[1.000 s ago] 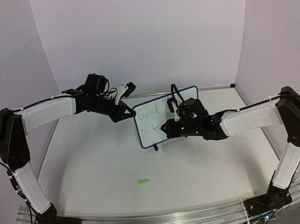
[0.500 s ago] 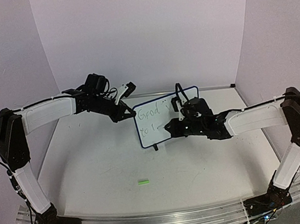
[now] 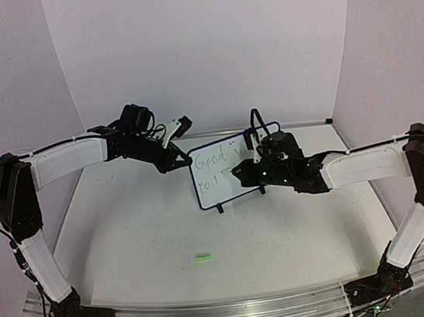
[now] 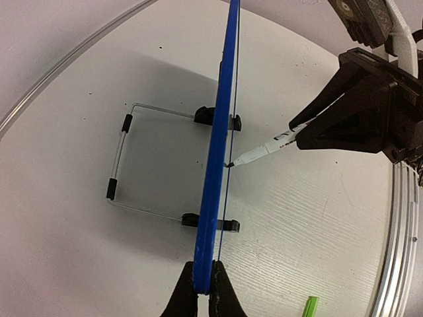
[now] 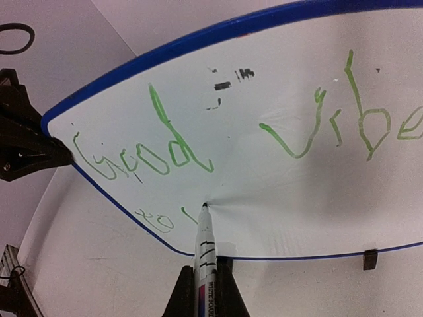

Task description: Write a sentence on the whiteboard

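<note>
White worktop [image 3: 143, 230] with the whiteboard [image 3: 218, 193] standing upright on its feet toward the back. Left end effector [image 3: 184, 162] is pinched tight on the board's left edge, and the right end effector [image 3: 239, 172] is clamped on a marker [image 5: 203, 247] whose tip touches the board on the lower line. The sentence [image 5: 173, 150] so far reads "Good vibe" in green up top, "to" below it. A small green piece [image 3: 202, 257] lies well apart, nearer the arms.

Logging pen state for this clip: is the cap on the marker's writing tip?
No, the marker held in the right gripper shows a bare dark tip pressed against the whiteboard.
</note>
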Robot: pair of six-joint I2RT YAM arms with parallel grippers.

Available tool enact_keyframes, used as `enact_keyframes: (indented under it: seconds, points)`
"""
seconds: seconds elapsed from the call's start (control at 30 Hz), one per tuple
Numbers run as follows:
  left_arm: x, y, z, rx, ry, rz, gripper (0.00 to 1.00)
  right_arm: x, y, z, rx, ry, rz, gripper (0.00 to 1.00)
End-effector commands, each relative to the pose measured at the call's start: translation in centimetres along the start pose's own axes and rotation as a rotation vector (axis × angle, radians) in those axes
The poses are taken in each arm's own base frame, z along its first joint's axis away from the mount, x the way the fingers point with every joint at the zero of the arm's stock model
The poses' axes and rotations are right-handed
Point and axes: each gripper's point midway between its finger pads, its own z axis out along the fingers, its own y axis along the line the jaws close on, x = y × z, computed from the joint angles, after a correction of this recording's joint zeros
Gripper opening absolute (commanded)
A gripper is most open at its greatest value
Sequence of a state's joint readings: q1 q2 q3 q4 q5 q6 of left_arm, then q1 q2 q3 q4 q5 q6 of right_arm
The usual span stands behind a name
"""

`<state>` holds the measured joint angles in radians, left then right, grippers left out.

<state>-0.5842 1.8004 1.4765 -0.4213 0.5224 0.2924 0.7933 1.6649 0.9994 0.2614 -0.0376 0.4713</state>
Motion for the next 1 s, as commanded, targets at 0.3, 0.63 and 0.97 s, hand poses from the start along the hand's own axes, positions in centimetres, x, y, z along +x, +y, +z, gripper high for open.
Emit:
enact_keyframes:
  seconds: [0.3,0.63,0.97]
  points:
    - [0.9,1.2,-0.7,-0.082,0.040,0.046,0.00,1.5,-0.9,2.1,0.030,0.032,0.002,0.00]
    - [0.9,1.2,-0.7,-0.083,0.039,0.048,0.00,4.0,-1.6,3.8,0.027,0.093,0.009,0.00]
    - [0.9,1.2,-0.8,-0.083,0.038,0.049,0.00,1.6,0.3,0.7,-0.054,0.024,-0.010,0.00]
